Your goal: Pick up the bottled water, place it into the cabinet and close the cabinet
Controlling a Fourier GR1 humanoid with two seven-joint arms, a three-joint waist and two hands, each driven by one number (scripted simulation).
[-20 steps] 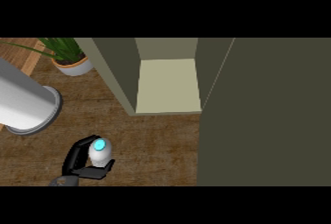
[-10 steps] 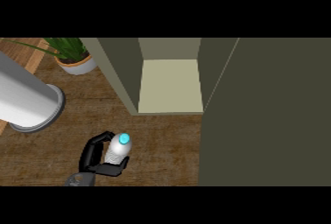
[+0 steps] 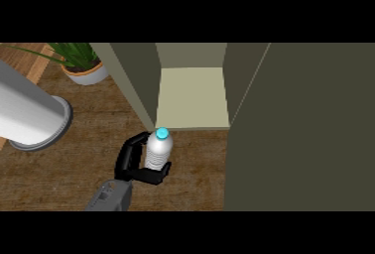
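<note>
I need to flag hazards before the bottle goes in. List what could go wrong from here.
1. The bottled water, held by the robot hand, sits just before the cabinet wall's front edge and could clip it going in.
2. The open cabinet door stands close on the right, leaving a narrow entry.

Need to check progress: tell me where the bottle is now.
In the head view, the bottle is upright in the left hand, left of centre, just in front of the open cabinet.

Dim, even light. Cabinet (image 3: 192,96) floor brightest; inner walls shaded. Soft sheen on grey cylinder (image 3: 29,116).
</note>
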